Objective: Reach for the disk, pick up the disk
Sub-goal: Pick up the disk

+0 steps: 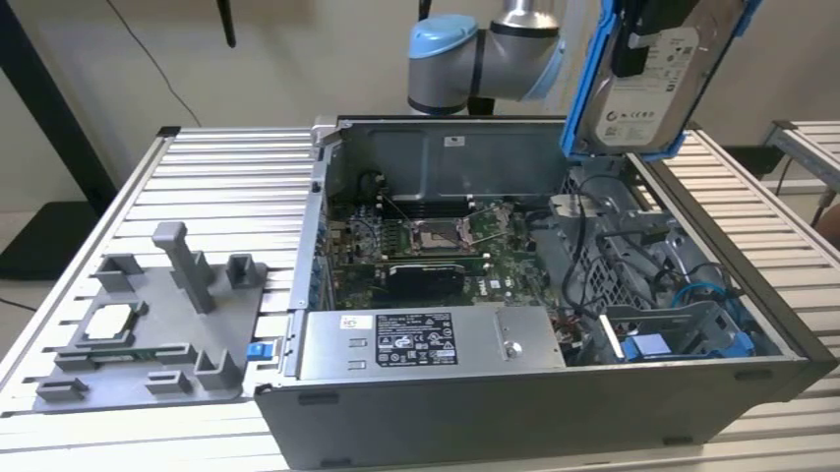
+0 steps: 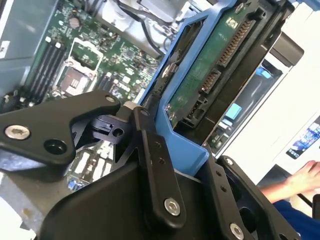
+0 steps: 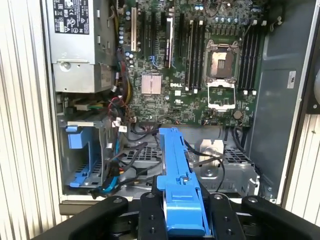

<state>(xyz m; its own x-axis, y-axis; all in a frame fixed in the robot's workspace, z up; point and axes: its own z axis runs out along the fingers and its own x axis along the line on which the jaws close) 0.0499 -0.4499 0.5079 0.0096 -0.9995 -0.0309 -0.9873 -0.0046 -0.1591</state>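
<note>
The disk (image 1: 643,98) hangs in the air above the far right corner of the open computer case, standing on edge, its white label facing the exterior view. Blue rails frame its sides. My gripper (image 1: 652,34) holds it from above, shut on it. In the second wrist view the disk's green circuit-board side (image 2: 210,75) and blue rail sit between the black fingers (image 2: 155,165), and the gripper (image 2: 192,167) is closed on the rail. The first wrist view looks along the disk's blue rail (image 3: 177,170) clamped in the gripper (image 3: 182,220).
Below lies the open computer case (image 1: 525,403) with its motherboard (image 1: 420,246), a grey power supply (image 1: 420,339) and a blue drive bay (image 1: 670,344) among cables. A grey fixture (image 1: 184,374) on the slatted table holds a small white-topped chip (image 1: 108,320). A person's hand (image 2: 305,177) is nearby.
</note>
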